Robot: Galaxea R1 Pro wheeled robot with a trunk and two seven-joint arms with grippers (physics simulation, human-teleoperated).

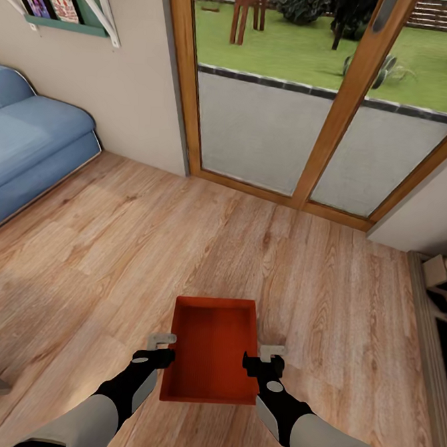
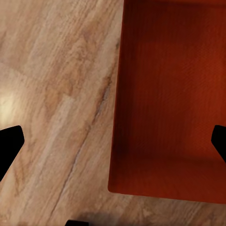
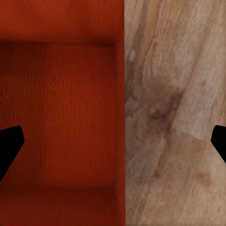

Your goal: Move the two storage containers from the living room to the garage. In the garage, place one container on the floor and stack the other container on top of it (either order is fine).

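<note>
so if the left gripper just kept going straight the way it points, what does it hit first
Most likely the storage container's left wall: the left gripper points down with its open fingers straddling that edge, wood floor under one finger and the bin's inside under the other. How far off the rim is remains unclear.

The head camera looks steeply down and forward from above both arms, taking in the wood-plank floor [image 1: 114, 256], the glass patio door [image 1: 310, 123] ahead and the blue sofa [image 1: 29, 143] off to the left side. The left wrist camera sits close over the left gripper [image 2: 113, 141], facing straight down along its fingers, the storage container [image 2: 169, 103] wall crossing between them. The right wrist camera hangs just as near above the right gripper [image 3: 113, 141]. All three views share that container and the planks beside it.
</note>
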